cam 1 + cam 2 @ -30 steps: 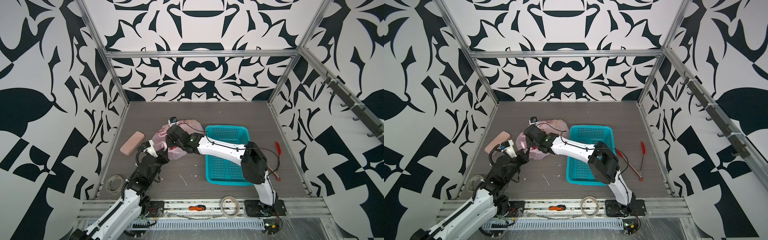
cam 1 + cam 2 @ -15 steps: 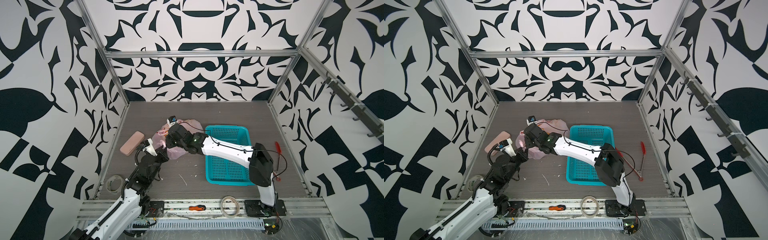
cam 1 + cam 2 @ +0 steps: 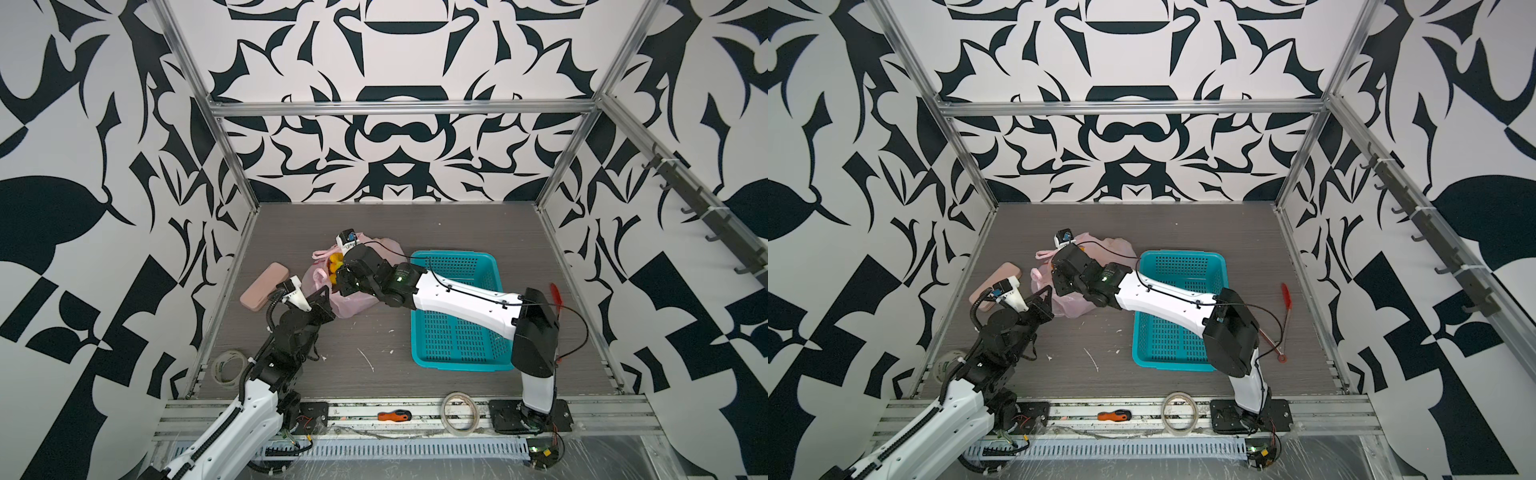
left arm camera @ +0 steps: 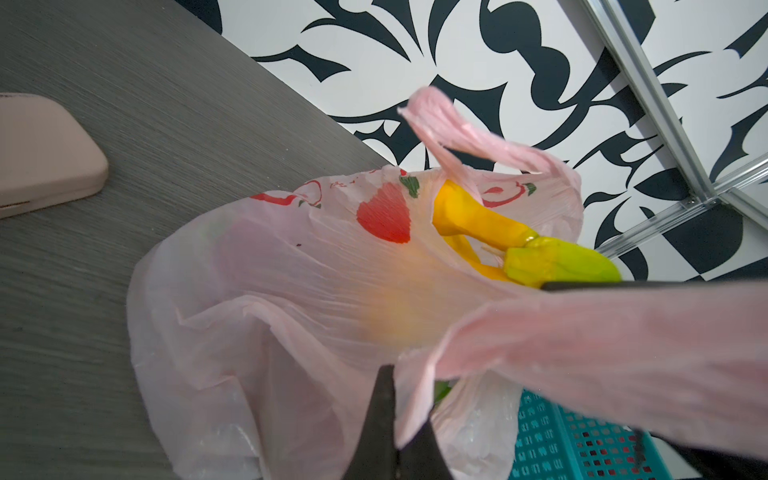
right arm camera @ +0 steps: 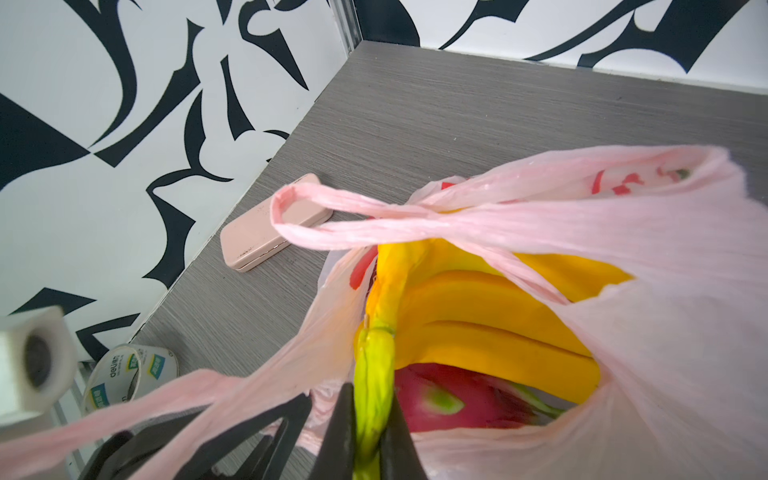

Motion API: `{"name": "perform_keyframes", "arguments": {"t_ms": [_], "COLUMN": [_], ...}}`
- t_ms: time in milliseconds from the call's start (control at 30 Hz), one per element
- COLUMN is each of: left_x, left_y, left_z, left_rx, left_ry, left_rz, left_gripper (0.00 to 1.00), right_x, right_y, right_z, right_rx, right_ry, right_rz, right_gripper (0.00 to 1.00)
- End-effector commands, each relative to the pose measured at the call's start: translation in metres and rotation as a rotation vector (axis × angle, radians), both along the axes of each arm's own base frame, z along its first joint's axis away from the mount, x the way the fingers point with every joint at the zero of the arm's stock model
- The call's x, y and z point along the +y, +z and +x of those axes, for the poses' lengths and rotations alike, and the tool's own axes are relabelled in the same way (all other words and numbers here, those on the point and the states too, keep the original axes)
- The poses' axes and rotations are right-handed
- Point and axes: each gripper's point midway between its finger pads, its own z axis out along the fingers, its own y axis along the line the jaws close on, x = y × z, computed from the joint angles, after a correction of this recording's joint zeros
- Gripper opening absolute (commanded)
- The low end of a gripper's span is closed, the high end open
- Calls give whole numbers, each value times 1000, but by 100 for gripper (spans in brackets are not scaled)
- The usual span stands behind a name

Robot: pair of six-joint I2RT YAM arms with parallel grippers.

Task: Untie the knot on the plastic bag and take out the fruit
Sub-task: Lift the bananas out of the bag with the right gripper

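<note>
The pink plastic bag (image 3: 353, 305) (image 3: 1075, 307) lies left of centre with its mouth open. My left gripper (image 4: 399, 399) (image 3: 328, 297) is shut on a fold of the bag's rim by one loop handle. My right gripper (image 5: 370, 415) (image 3: 338, 276) reaches across and is shut on the green stem of the banana bunch (image 5: 478, 316) (image 4: 478, 220), which sits partly out of the bag's mouth. A magenta dragon fruit (image 5: 449, 399) lies under the bananas inside the bag. The other loop handle (image 5: 332, 216) hangs free. The knot is out of view.
A teal basket (image 3: 457, 266) (image 3: 1183, 262) stands right of the bag, under my right arm. A pink case (image 3: 264, 291) lies by the left wall and a tape roll (image 3: 229, 365) sits at the front left. Red tongs (image 3: 555, 291) lie right of the basket. A screwdriver (image 3: 394, 414) and a tape ring (image 3: 458, 411) rest on the front rail.
My right arm's elbow has swung to the right while its gripper stayed at the bag's mouth. More yellow banana now shows there. The left arm has held still.
</note>
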Motion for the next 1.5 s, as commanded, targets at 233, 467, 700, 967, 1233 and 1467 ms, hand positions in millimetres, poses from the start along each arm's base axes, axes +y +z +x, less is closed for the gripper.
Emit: {"name": "perform_keyframes", "arguments": {"t_ms": [233, 467, 700, 967, 1233, 1467], "left_x": [3, 1, -2, -1, 1, 1], "left_y": [12, 12, 16, 22, 27, 28], "left_z": [7, 10, 14, 14, 14, 15], "left_rx": [-19, -21, -28, -43, -52, -53], "left_ry": [29, 25, 20, 27, 37, 38], "left_rz": [18, 17, 12, 10, 28, 32], "left_gripper": [0, 0, 0, 0, 0, 0], "right_x": [-14, -20, -25, -29, -37, -45], "right_y": [55, 75, 88, 93, 95, 102], "right_z": [-13, -23, -32, -44, -58, -75], "right_rx": [-71, -77, -80, -66, -46, -37], "right_ry": [84, 120, 150, 204, 256, 315], "right_rz": [59, 97, 109, 111, 98, 109], "right_gripper": [0, 0, 0, 0, 0, 0]}}
